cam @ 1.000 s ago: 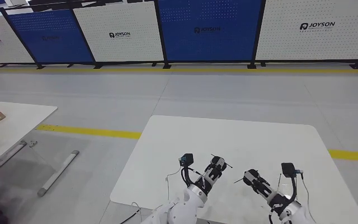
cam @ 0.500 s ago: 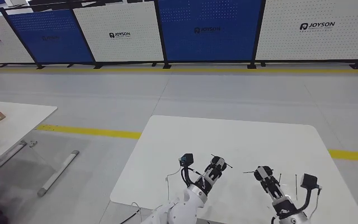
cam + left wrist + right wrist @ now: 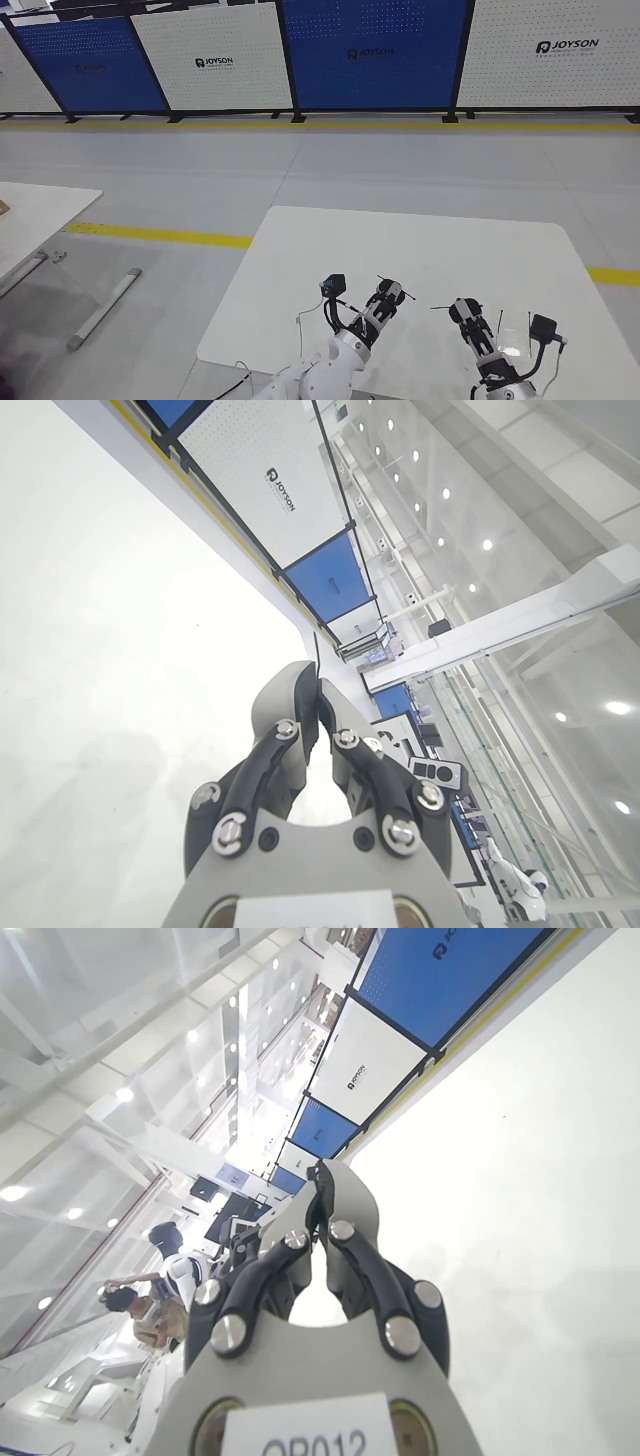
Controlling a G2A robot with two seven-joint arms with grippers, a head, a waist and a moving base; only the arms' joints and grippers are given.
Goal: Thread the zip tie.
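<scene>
Two arms sit low over the near part of the white table, close together but not touching. The left fingers are pressed together, pinching a thin black zip tie that sticks out on both sides of the tips. In the left wrist view, the strip pokes straight out past the pads. The right fingers are likewise squeezed tight on a short bit of black zip tie pointing toward the left arm. I cannot tell whether it is the same tie or another one. The two black ends face each other with a gap between them.

Just beside the right arm, two more thin dark strips lie on the table, too small to make out. Beyond the far edge of the table runs a fence of blue and white pegboard panels. A yellow line crosses the grey floor. Off to the left stands another white table, and a pale bar lies on the floor near it.
</scene>
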